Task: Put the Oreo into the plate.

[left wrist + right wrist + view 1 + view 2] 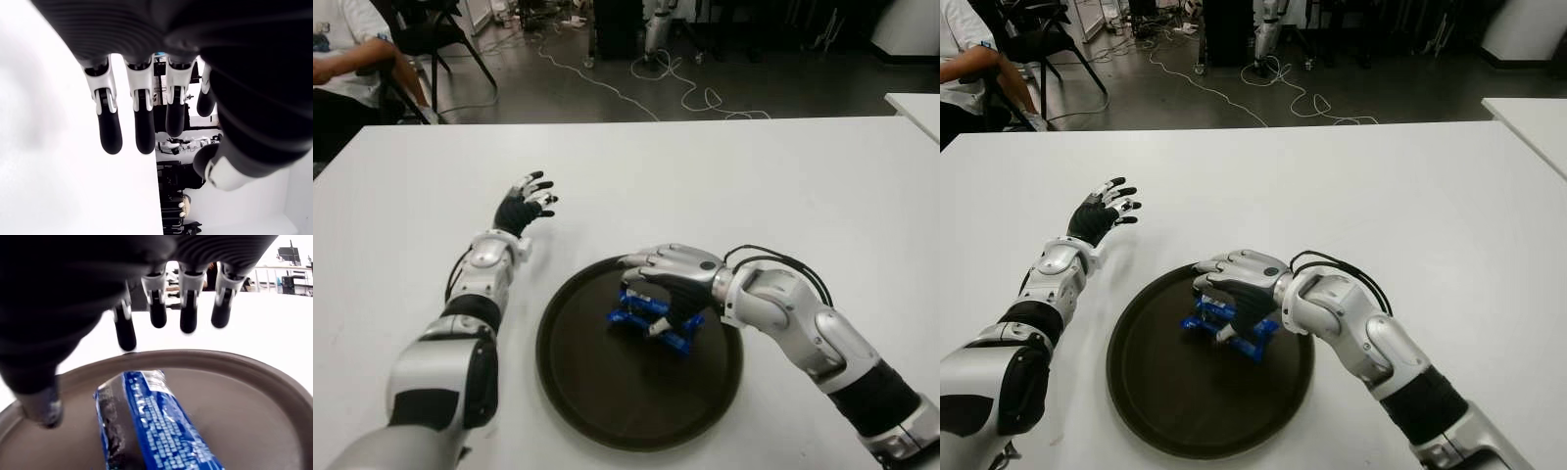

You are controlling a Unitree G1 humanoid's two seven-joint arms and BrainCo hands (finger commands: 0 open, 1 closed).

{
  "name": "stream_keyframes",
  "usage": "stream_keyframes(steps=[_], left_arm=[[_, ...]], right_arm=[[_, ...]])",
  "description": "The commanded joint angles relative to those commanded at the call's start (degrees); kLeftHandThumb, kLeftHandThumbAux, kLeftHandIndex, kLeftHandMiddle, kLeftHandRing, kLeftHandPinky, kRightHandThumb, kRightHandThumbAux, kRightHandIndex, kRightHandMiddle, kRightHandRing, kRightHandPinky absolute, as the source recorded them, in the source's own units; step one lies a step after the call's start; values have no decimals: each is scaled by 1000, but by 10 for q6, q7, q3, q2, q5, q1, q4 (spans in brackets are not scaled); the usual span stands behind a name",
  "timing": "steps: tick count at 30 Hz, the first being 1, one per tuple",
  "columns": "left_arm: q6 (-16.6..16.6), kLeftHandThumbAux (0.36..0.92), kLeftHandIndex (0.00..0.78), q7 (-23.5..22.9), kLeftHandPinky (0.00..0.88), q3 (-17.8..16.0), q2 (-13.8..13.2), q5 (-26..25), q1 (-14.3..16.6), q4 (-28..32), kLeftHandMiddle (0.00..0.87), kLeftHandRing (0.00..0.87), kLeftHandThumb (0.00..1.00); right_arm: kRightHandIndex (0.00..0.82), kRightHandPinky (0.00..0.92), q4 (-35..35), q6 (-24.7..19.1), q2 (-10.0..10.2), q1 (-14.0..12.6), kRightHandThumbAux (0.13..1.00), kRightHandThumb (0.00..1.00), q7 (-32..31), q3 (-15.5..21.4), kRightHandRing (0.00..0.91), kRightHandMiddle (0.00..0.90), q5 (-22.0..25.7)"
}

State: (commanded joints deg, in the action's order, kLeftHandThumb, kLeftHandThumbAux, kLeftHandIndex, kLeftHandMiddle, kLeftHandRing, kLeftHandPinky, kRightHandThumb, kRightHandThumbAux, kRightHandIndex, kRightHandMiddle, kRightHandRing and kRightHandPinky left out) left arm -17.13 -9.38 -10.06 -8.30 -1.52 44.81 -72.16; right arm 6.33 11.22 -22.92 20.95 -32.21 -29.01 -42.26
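The blue Oreo pack (156, 426) lies inside the dark round plate (597, 401), on the half of the plate farther from the robot, its long side slanting across the plate floor. The right hand (671, 279) sits just above the pack — palm down, fingers (188, 316) extended and loosely spread over it. In the right wrist view the fingertips hang clear of the wrapper, with open plate and white tabletop (754, 176) showing between them and the pack, so the hand holds nothing. The thumb shows low at one side of that view, also apart from the pack. The wrapper's white lettering and a dark band along one edge are visible; the print is too small to read.

The left hand (524, 206) shows to the left of the plate and beyond it, well apart from it, over bare tabletop. Its fingers (110, 132) are straight and fanned out, gripping nothing; whether it touches the surface cannot be told.

Behind the tabletop — at the far left corner — a seated person (342, 59) in a white shirt is partly in view beside a black chair (435, 34), and white cables (666, 88) trail across the dark floor.
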Motion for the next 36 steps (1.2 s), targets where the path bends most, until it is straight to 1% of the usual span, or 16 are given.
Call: stream_keyframes(steps=[9,13,17,21,25,27,29,31,32,33,34,36], left_arm=[[-1,718,116,0,331,0,0,0,-1,1,200,260,88],[0,712,114,3,336,1,0,1,0,0,201,259,88],[-2,701,114,2,333,1,1,1,-1,0,197,256,92],[-5,701,115,2,330,2,0,2,-1,1,197,255,88],[-3,706,113,3,318,4,-1,5,-1,1,195,249,80],[-2,712,108,3,317,5,-2,5,-1,1,192,246,70],[-1,722,105,4,319,5,-3,6,-1,1,191,246,58],[1,731,109,5,320,4,-3,5,0,0,193,249,59],[1,735,111,5,320,3,-3,5,0,0,194,250,60],[1,736,111,5,321,3,-3,4,0,0,194,251,61],[0,738,112,4,321,2,-3,3,-1,0,195,253,61],[-1,737,114,3,325,1,-3,2,-1,0,196,255,65]], right_arm=[[0,0,1,-9,0,0,535,0,-4,6,0,0,7],[0,0,-1,-7,-7,3,545,0,-2,14,0,0,7],[0,0,-6,2,-18,8,550,0,0,23,0,0,12],[0,0,-7,2,-27,14,533,0,-7,43,0,0,34],[0,0,-19,9,-51,21,514,0,-16,74,0,0,73],[0,1,-40,17,-59,25,508,0,-10,84,0,0,85],[0,6,-86,28,-62,35,499,0,14,99,0,0,95],[0,10,-152,41,-58,51,487,0,54,115,0,7,106],[0,12,-218,58,-47,64,483,0,91,119,0,11,109],[3,16,-265,71,-39,73,488,0,117,119,9,23,111],[10,22,-322,87,-29,80,495,0,156,118,21,39,108],[28,49,-409,111,-12,90,515,0,219,117,52,71,103]])
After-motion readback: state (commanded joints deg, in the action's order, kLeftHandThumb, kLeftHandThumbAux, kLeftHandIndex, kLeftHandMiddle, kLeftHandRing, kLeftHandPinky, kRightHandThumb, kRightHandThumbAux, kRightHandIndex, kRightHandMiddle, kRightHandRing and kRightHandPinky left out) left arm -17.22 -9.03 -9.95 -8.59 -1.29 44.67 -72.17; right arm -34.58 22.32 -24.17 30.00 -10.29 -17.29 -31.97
